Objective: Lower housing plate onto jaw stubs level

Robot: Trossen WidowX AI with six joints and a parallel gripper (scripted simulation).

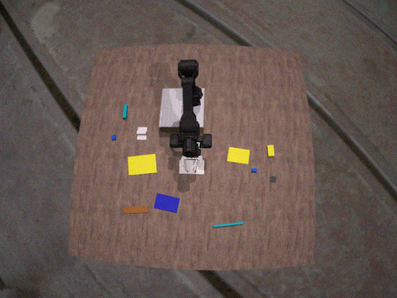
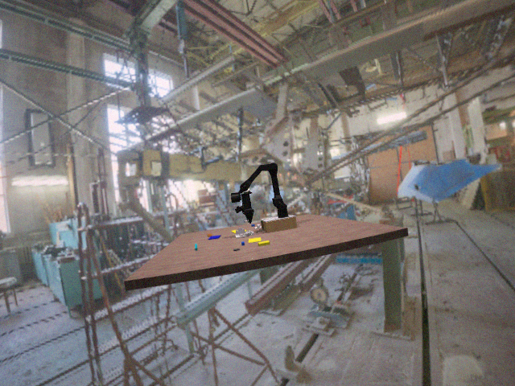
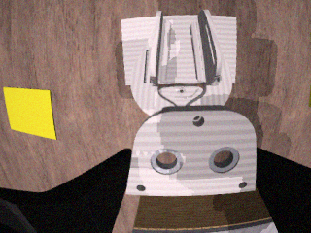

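My gripper (image 3: 190, 153) (image 2: 250, 221) is shut on the pale housing plate (image 3: 194, 138), whose two ringed holes show in the wrist view. The plate hangs above the table and covers the near part of the white base (image 3: 133, 31) (image 1: 201, 170). Two upright jaws, the left one (image 3: 155, 53) and the right one (image 3: 209, 53), stand side by side on the base beyond the plate's far edge. Their near ends, and any contact between plate and stubs, are hidden. In the top view the arm hides the fingertips and most of the plate.
A yellow sheet (image 1: 238, 155) (image 3: 30, 113) lies on one side of the base, and a larger yellow sheet (image 1: 142, 164) on the other. A blue sheet (image 1: 166, 203), an orange bar (image 1: 135, 209) and a teal rod (image 1: 228, 225) lie farther out. The arm's pale-topped box (image 1: 169, 107) stands behind.
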